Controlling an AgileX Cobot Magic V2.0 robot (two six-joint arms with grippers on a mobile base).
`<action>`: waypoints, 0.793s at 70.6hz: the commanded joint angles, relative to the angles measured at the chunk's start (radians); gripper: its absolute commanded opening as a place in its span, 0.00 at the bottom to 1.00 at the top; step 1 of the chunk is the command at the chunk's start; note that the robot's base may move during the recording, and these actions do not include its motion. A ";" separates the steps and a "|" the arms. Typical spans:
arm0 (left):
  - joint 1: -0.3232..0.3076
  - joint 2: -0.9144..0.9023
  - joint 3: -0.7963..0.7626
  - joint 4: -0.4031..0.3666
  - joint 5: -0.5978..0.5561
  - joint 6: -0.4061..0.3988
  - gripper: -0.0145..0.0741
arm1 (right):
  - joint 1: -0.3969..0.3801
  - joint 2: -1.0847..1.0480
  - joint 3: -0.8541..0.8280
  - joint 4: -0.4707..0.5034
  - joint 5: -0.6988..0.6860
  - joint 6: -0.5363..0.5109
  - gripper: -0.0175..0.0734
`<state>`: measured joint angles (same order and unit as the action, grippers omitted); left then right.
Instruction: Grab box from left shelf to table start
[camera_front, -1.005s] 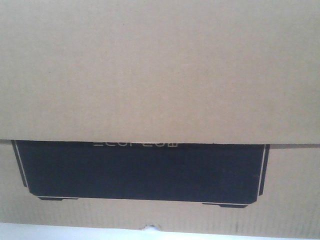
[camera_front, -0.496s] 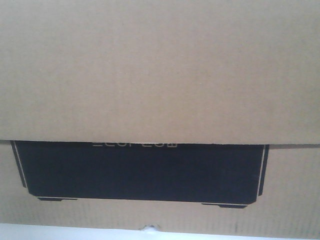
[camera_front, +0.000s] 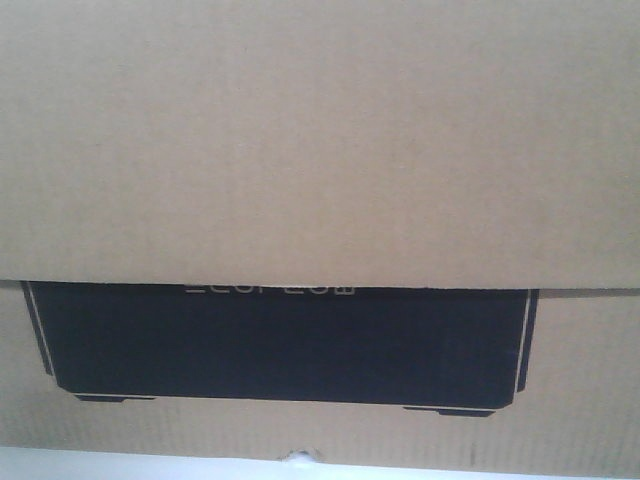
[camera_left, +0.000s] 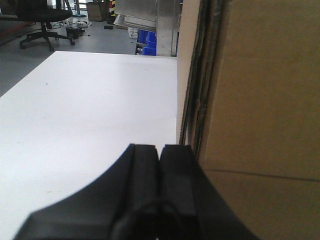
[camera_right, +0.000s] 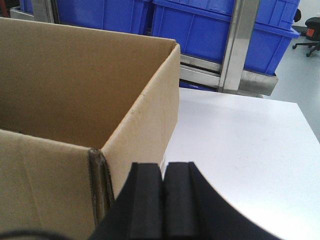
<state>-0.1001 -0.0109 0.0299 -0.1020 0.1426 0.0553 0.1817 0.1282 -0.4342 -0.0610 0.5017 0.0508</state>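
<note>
Cardboard fills almost the whole front view: one brown corrugated box (camera_front: 320, 140), its plain upper flap overlapping one black printed panel (camera_front: 285, 345) with clipped corners, thin pale border lines and a row of pale lettering half hidden under the flap edge. A thin strip of the white counter (camera_front: 120, 465) shows beneath it, so the box stands on the counter, very close to that camera.

In the right wrist view the box is open-topped, its bare inner wall and one corner seam visible, with the right pincer (camera_right: 162, 200) low beside that corner, its two black fingers pressed together and holding nothing. In the left wrist view the left pincer (camera_left: 159, 185) sits just beside the box's other side wall, its two fingers likewise closed on nothing, over the counter.

Beyond the counter stand several blue bins (camera_right: 215, 25) behind silver metal shelf rails (camera_right: 240, 45). Two black office chairs stand on the grey floor (camera_left: 90, 42).
</note>
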 joint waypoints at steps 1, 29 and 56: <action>0.001 -0.011 -0.002 -0.008 -0.094 -0.006 0.05 | 0.003 0.014 -0.024 -0.013 -0.090 -0.003 0.26; 0.001 -0.011 -0.002 -0.008 -0.094 -0.006 0.05 | -0.166 -0.009 0.141 0.003 -0.236 0.000 0.26; 0.001 -0.011 -0.002 -0.008 -0.094 -0.006 0.05 | -0.226 -0.153 0.446 0.046 -0.520 0.011 0.26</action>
<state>-0.1001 -0.0109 0.0299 -0.1020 0.1426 0.0553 -0.0379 -0.0027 0.0205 -0.0264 0.1012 0.0589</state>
